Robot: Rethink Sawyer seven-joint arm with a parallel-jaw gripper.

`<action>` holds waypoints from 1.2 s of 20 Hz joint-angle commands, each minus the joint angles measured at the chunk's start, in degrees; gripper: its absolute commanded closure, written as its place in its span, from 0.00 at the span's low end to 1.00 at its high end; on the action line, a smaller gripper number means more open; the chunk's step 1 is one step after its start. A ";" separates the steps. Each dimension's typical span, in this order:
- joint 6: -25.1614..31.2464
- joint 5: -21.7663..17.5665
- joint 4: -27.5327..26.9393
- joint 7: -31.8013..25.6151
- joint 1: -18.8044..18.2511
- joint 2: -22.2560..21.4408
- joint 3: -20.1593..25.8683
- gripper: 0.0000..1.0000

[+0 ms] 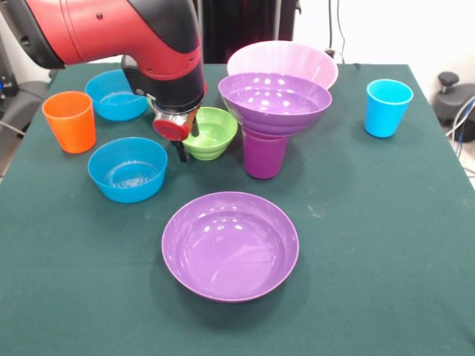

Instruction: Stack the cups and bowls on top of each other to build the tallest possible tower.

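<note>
The tower is a purple cup (265, 154) standing upright with a wide purple bowl (274, 102) resting on its mouth. Left of it a small green bowl (215, 133) sits on the table. My gripper (184, 144) hangs at that bowl's left rim, touching or nearly touching it. A second wide purple bowl (230, 245) lies at the front centre. Two blue bowls (128, 169) (115, 95) and an orange cup (69, 121) stand at the left. A big pink bowl (282, 61) stands behind the tower, and a light blue cup (387, 107) stands at the right.
The green cloth table (386, 245) reaches to the picture's edges at left, right and front. My red and black arm (111, 33) crosses the upper left, above the far blue bowl.
</note>
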 commanded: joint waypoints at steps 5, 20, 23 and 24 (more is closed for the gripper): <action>3.88 -3.49 -1.05 -17.55 2.35 0.77 -2.93 0.00; 2.64 -5.28 -2.46 -18.45 2.70 2.19 -3.41 0.00; 2.90 -5.61 -2.62 -18.45 3.04 2.12 -3.63 1.00; 2.98 -5.48 -2.57 -18.45 3.07 2.05 -3.53 1.00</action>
